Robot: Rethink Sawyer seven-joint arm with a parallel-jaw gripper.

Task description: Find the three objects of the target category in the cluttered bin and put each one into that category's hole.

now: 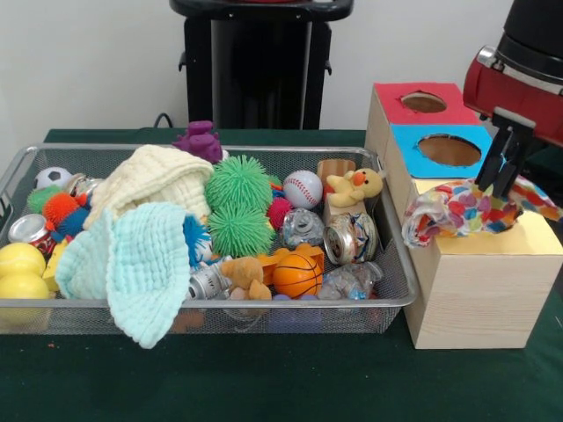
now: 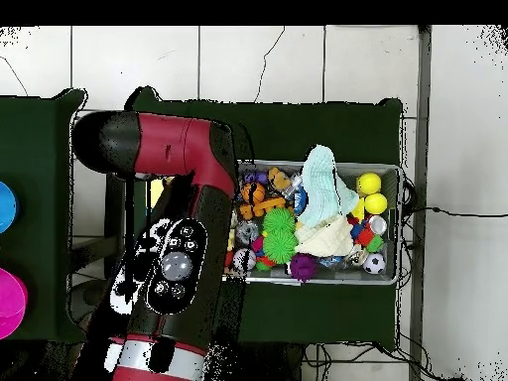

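Multicoloured cloth [image 1: 466, 211] lies pinched in the jaws [image 1: 494, 187] over the yellow-topped box [image 1: 475, 281]; jaws closed on it.

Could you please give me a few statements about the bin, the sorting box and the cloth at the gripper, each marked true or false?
1. The gripper holds a multicoloured patterned cloth over the yellow section of the wooden box. True.
2. The basketball lies on the green table outside the wire bin. False: it is inside the bin, near its front.
3. A pale mint cloth hangs over the bin's front rim. True.
4. The box's red section has no hole. False: a round hole shows in it.
5. A baseball lies in the bin. True.
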